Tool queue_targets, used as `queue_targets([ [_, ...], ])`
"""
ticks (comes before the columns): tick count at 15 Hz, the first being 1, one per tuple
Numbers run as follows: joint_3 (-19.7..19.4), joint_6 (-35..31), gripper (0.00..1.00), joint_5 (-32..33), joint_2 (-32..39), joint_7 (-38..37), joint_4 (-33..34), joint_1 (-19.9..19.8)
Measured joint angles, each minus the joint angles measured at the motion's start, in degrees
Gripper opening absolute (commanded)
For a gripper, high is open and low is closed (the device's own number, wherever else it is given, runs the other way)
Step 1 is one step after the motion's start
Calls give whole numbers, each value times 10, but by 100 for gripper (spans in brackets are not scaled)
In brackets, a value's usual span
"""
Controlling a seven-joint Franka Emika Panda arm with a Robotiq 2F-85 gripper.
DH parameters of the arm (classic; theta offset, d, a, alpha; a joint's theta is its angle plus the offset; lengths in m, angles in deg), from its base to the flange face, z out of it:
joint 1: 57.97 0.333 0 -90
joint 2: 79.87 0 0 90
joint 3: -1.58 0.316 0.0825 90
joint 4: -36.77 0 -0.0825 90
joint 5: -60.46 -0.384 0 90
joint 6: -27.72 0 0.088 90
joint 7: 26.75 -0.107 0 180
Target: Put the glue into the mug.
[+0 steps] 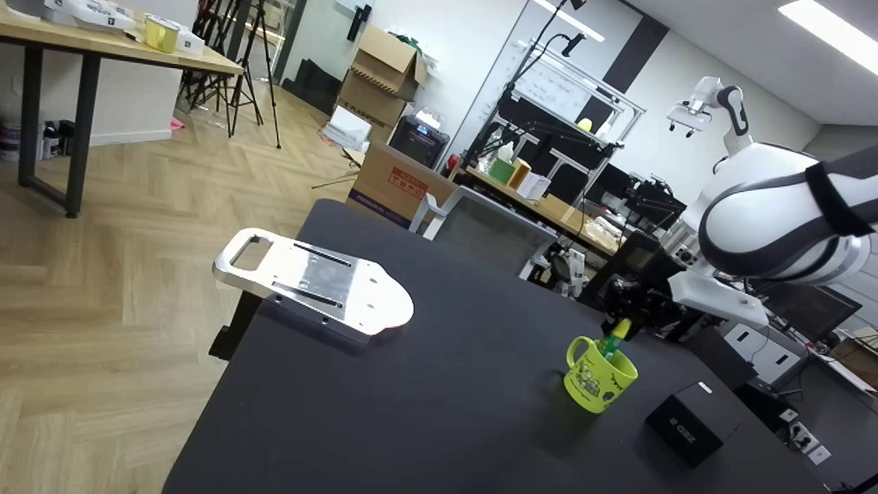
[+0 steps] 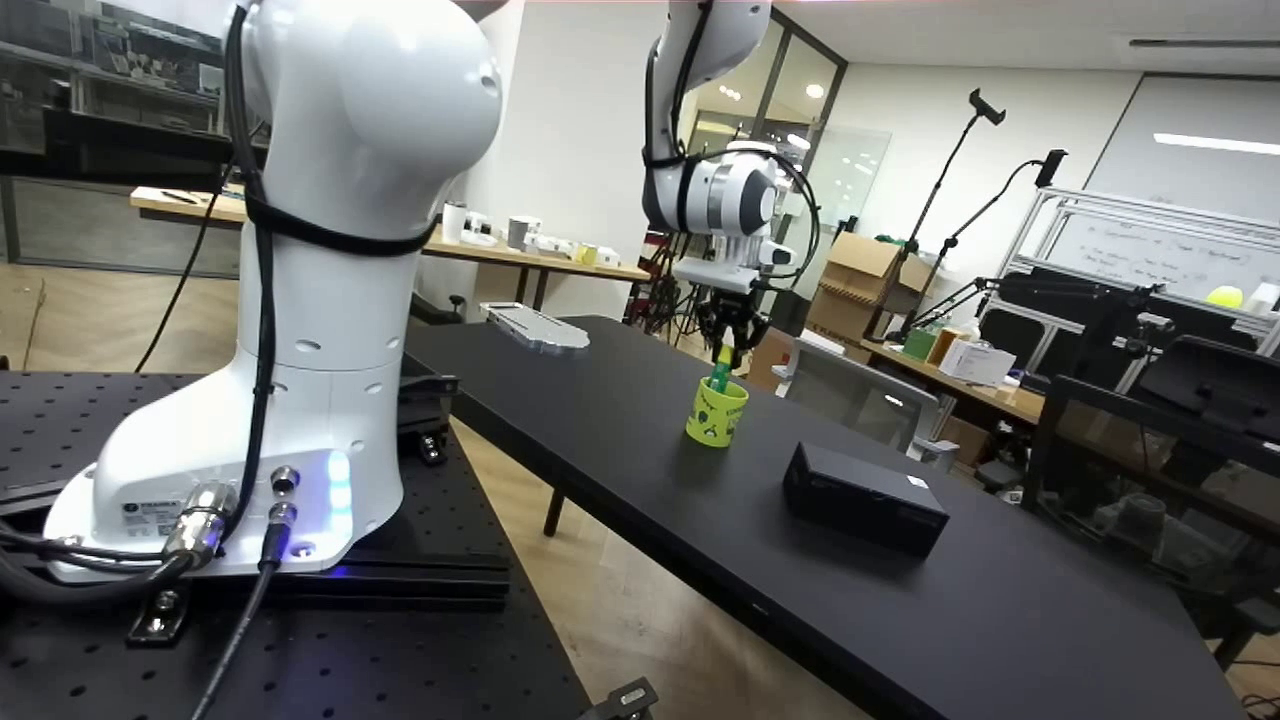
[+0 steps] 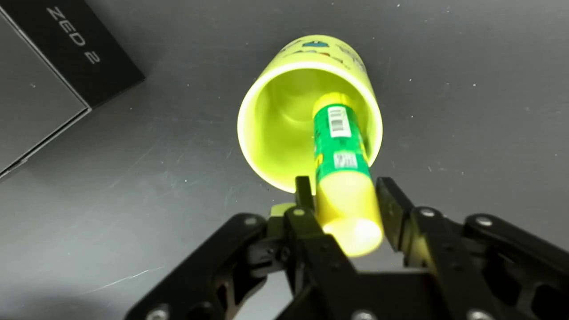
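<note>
Green glue stick (image 3: 338, 146), one, held by one hand (image 3: 345, 184), reaches into one mug (image 1: 598, 381).

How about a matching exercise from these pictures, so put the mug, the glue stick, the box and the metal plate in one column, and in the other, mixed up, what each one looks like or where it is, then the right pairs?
Column one
1. mug
2. glue stick
3. box
4. metal plate

Column two
A. black, with ZED 2 printed on it
B. lime green, standing on the table
C. flat and silver, lying at the table's edge
D. held in the gripper, one end inside the mug

Right pairs: 1-B, 2-D, 3-A, 4-C
</note>
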State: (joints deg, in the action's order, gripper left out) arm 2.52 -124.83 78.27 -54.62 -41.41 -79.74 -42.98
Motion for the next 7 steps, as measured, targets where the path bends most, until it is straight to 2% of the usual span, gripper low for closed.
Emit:
queue_targets([
  [4, -9, -5, 98, 3, -7, -6, 2, 14],
  [5, -13, -4, 100, 5, -17, -10, 1, 21],
  [6, -17, 4, 88, 9, -28, -15, 1, 29],
  [7, -19, 24, 94, 16, -42, -23, 0, 37],
])
